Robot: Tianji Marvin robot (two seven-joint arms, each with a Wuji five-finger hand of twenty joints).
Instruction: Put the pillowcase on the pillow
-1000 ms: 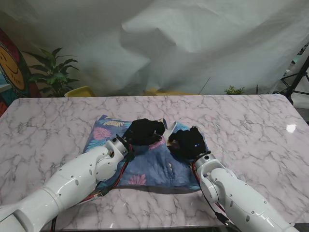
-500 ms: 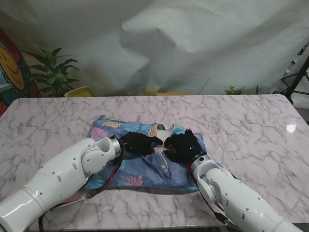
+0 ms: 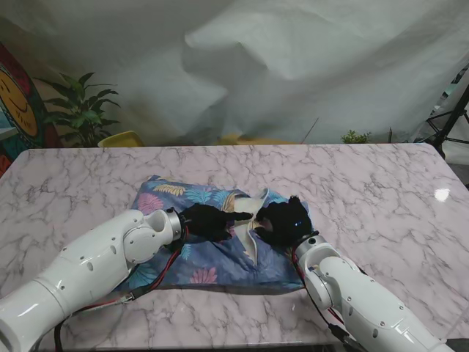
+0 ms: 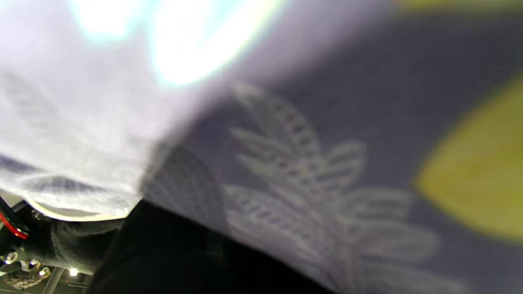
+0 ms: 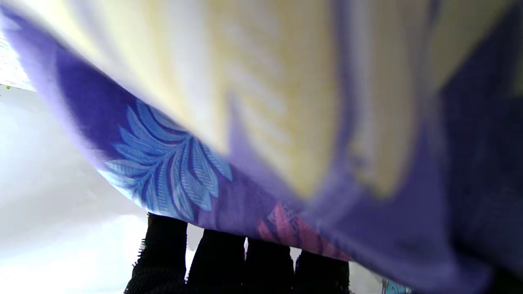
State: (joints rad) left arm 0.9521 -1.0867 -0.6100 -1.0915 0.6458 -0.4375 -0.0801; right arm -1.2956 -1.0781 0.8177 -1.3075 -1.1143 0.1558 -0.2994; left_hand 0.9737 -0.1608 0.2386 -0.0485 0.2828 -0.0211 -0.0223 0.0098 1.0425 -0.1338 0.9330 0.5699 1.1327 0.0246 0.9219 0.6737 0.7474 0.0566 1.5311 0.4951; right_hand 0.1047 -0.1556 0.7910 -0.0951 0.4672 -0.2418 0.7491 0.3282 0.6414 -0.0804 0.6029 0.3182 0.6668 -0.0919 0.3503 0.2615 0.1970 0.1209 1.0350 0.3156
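Found the pillowcase (image 3: 198, 260), blue with pink and yellow leaves, lying flat near the middle of the worktop (image 3: 366, 191), with its open edge gaping in a seam from 12 to 6 o'clock across the right of the cloth. Saw a strip of the cream pillow (image 3: 253, 248) showing in that gap, so judged the pillow mostly inside but the mouth not yet closed over it.

Found the left hand (image 3: 207, 221) lying on the cloth at 9 o'clock of the gap, one finger stretched toward 3 o'clock onto the edge. Could not tell whether it pinched anything: saw only blurred fabric close against its wrist camera. Found the right hand (image 3: 284, 222) at 3 o'clock of the gap, just beside the left. Saw its fingers (image 5: 216, 261) side by side in its wrist view with the cloth draped across them, yet could not tell whether they gripped it.

Judged the step in hand to be drawing the mouth over the bare pillow end. Best done by pinning the covered part with the left hand and pulling only the top layer toward 3 o'clock with the right, slowly, to avoid dragging the whole bundle.

Noted a plant (image 3: 80, 110) at 10 o'clock and a white sheet (image 3: 293, 66) hung at 12 o'clock.
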